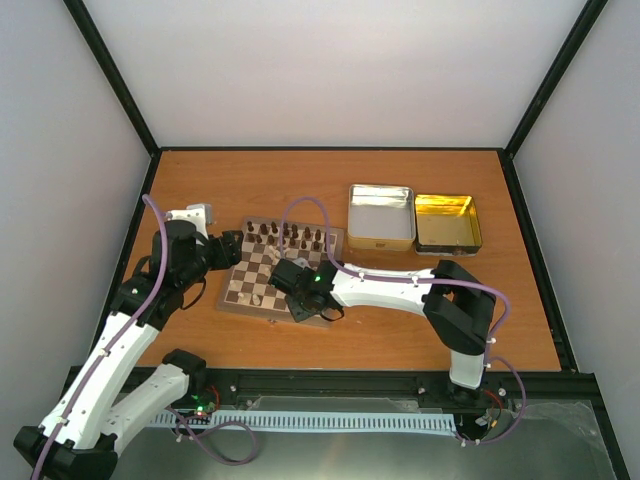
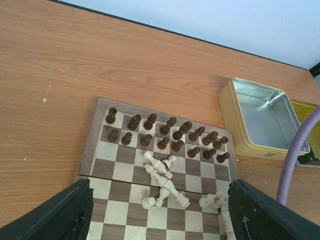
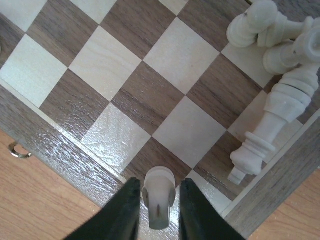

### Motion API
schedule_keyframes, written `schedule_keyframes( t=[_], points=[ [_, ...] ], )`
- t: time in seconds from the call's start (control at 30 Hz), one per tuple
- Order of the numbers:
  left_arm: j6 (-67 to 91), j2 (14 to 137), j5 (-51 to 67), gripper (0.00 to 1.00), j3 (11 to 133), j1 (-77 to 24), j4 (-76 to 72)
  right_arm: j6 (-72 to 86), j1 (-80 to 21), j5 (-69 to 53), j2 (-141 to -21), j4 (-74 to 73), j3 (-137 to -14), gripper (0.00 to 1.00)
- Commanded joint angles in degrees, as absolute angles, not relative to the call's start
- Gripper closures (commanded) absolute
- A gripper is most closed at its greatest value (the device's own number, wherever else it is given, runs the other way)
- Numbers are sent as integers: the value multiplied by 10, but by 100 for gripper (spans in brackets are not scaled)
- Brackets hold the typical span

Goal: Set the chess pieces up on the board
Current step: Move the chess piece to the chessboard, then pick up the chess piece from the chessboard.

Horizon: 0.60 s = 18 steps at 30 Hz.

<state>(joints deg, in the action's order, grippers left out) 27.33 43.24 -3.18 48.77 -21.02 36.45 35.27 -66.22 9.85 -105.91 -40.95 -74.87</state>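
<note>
The board [image 1: 243, 283] lies left of the table's middle. Dark brown chess pieces [image 2: 165, 132] stand in two rows along its far side. Cream chess pieces [image 2: 162, 177] lie toppled in a heap mid-board, with more [image 2: 215, 201] lying near the right edge. My right gripper [image 3: 159, 184] points down at the board's near edge, open only a little. One cream piece [image 3: 159, 205] stands upright between its fingers with a thin gap on each side. My left gripper [image 2: 160, 184] hovers over the board's left side, open wide and holding nothing.
A silver tin [image 1: 381, 215] and a gold tin [image 1: 447, 222] stand open to the right of the board. Several cream pieces [image 3: 270, 120] lie close to the right of my right gripper. A small brass latch [image 3: 17, 150] sits at the board's edge.
</note>
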Motion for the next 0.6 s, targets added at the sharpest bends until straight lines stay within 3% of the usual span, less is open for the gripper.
schedule_keyframes(
  t=[0.0,0.17,0.4,0.57],
  points=[
    [281,433,-25,25,493,-214,353,356,-665,97,-1031,-414,-761,69],
    [281,431,-25,25,495,-214,357,372,-656,116,-988,-384,-751,57],
    [280,421,-28,25,493,-214,359,458,-600,159,-911,-342,-660,56],
    [281,418,-23,25,490,-214,357,451,-578,145,-921,-337,-645,57]
  ],
)
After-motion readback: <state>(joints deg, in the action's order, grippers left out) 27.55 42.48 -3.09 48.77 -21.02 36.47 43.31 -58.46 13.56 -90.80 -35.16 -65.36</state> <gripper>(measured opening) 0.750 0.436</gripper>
